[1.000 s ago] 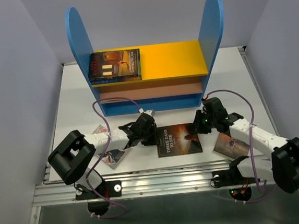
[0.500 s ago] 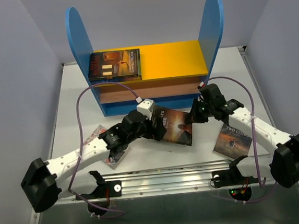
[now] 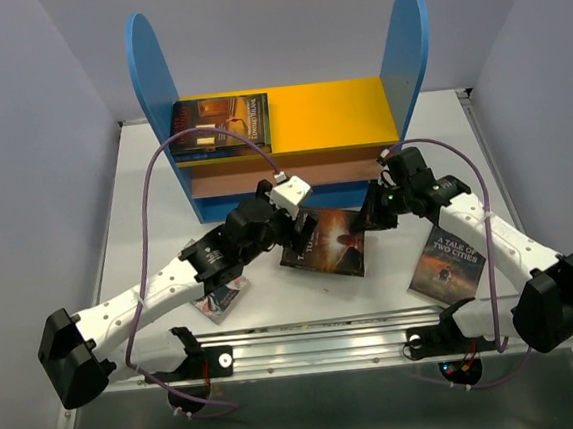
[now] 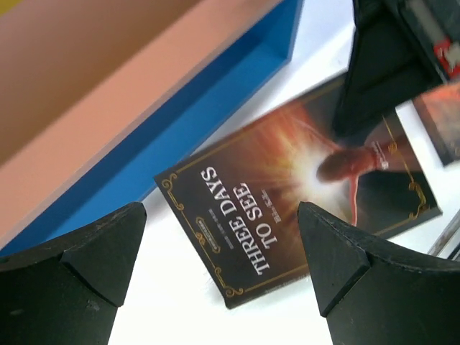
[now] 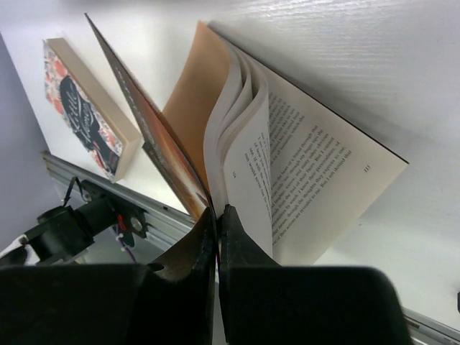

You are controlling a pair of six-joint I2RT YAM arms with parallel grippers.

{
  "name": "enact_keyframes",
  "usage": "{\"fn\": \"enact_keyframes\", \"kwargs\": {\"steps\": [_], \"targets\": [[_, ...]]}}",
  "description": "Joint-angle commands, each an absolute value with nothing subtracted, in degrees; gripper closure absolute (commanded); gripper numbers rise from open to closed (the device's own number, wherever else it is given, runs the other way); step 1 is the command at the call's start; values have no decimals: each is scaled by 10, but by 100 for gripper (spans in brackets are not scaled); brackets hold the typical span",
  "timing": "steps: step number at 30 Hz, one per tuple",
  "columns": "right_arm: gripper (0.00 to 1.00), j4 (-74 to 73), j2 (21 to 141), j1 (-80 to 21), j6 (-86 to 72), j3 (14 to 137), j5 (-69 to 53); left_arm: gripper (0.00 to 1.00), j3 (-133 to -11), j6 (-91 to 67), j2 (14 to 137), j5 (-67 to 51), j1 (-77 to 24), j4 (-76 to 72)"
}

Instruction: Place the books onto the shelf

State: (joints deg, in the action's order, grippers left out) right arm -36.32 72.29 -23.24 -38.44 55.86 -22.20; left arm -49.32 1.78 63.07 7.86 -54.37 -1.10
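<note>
The dark "Three Days to See" book point(image 3: 331, 243) lies tilted in front of the shelf point(image 3: 343, 109). My right gripper point(image 3: 368, 218) is shut on its front cover at the right edge. In the right wrist view the jaws point(image 5: 217, 213) pinch that cover, and the pages point(image 5: 287, 165) fan open beside it. My left gripper point(image 3: 293, 236) hovers over the book's left end, open. In the left wrist view its fingers point(image 4: 86, 262) straddle the title corner point(image 4: 237, 223) without touching. A stack of books lies flat on the yellow top board.
"A Tale of Two Cities" point(image 3: 449, 258) lies flat at the right, under my right forearm. Another paperback point(image 3: 221, 296) lies partly under my left arm; it also shows in the right wrist view point(image 5: 80, 118). The shelf's blue base point(image 4: 180, 136) stands just beyond the held book.
My left arm reached forward toward the shelf and its gripper opened. My right gripper closed on the cover. The book slid from the table's middle toward the shelf base.
</note>
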Motion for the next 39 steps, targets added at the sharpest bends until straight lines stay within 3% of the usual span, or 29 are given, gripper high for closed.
{"fn": "enact_keyframes", "kwargs": {"steps": [1,10,14,19,30,39], "targets": [[100,-378,704,-218,-401,599,-259,1,-518,112,630,-47,-555,-23],[99,-379,742,-192,-425,625,-299,1,-594,427,666,-131,-646,-28],[99,-378,737,-168,-468,629,-301,1,-734,510,746,-155,-647,95],[99,-378,735,-163,-500,634,-300,1,-768,614,791,-197,-650,227],[99,-374,766,-163,-568,642,-299,1,-553,596,643,-149,-647,99],[99,-349,741,-163,-644,614,-308,1,-461,531,671,-131,-619,-30]]}}
